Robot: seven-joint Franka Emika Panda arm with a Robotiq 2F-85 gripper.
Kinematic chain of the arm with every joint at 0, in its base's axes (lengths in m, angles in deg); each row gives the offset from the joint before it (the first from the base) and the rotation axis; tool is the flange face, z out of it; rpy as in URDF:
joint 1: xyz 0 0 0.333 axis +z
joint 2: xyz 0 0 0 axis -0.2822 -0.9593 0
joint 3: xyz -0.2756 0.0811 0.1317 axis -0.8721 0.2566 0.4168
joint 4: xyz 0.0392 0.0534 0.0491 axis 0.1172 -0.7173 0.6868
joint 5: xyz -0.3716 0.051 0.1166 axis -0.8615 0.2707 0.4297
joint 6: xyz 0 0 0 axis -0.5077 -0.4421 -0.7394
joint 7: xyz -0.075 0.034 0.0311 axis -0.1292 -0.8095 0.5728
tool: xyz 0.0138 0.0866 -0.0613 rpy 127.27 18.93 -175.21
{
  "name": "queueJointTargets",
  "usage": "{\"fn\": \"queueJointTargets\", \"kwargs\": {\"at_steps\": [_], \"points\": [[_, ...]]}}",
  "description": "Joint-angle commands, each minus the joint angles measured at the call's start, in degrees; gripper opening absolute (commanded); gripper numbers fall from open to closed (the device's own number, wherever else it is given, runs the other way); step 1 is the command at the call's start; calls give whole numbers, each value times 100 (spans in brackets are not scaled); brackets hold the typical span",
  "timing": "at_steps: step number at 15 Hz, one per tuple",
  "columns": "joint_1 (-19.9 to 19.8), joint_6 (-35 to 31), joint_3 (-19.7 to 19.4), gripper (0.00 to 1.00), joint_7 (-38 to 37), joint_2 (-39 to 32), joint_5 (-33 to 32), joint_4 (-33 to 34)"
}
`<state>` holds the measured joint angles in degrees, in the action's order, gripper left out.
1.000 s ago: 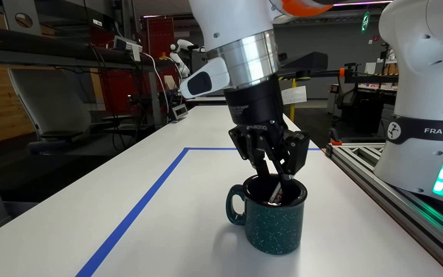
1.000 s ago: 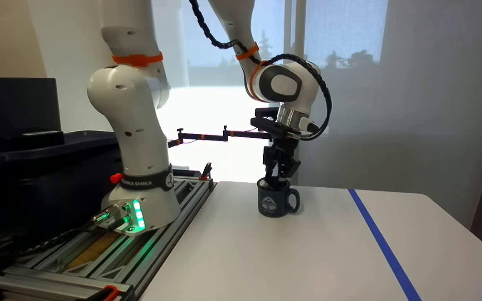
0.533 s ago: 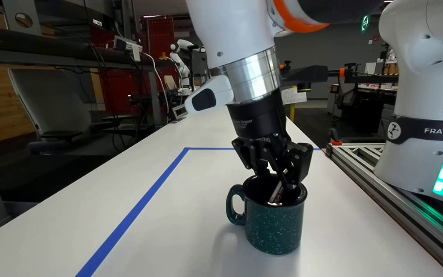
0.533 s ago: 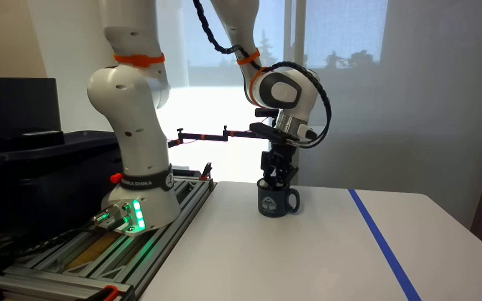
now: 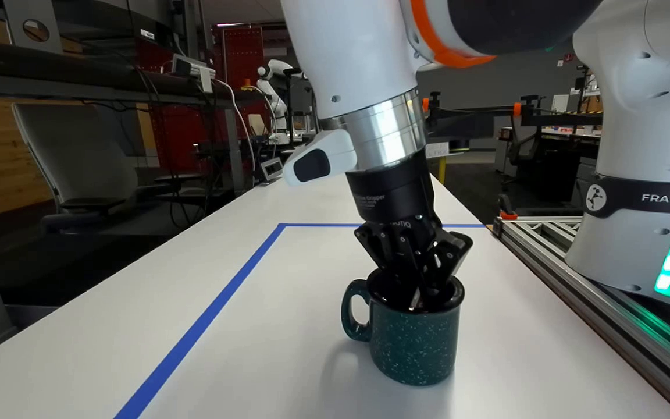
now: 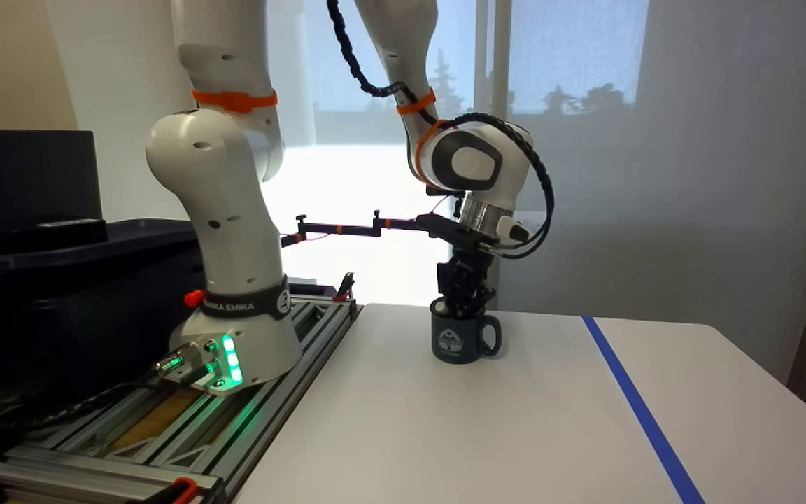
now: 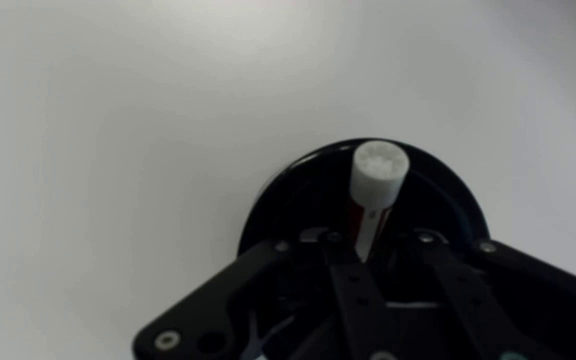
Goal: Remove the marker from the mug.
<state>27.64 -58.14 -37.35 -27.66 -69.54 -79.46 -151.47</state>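
Note:
The dark teal-green speckled mug (image 5: pixel 415 348) stands upright on the white table, and it also shows in an exterior view (image 6: pixel 453 344). The marker (image 7: pixel 375 187) leans inside the mug. Its white end points up and its red and white body runs down between my fingers. In an exterior view only a short pale strip of the marker (image 5: pixel 415 299) shows under the fingers. My gripper (image 5: pixel 422 286) reaches down into the mug's mouth, tilted, with its fingers drawn together around the marker. The fingertips are dark and partly hidden inside the mug in the wrist view (image 7: pixel 375 250).
Blue tape (image 5: pixel 224 297) marks lines on the white table (image 5: pixel 242 361). The robot base (image 6: pixel 242 336) stands on a metal rail frame (image 6: pixel 291 378) along one table edge. The mug's handle (image 5: pixel 357 311) sticks out on the side away from the base.
My gripper has moved down into the mug, and its fingers have come together around the marker. Less of the marker shows now. The mug has not moved.

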Motion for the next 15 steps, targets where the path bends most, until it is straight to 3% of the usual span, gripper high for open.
{"fn": "queueJointTargets", "kwargs": {"at_steps": [1,8,12,14,15], "points": [[-9,119,56,5,132,377,0,-129],[64,1214,0,5,354,1354,111,-113],[-9,2167,-303,5,660,1801,163,200],[-76,2174,-574,5,865,1973,297,256],[-102,1877,-711,5,917,2043,408,209]]}}
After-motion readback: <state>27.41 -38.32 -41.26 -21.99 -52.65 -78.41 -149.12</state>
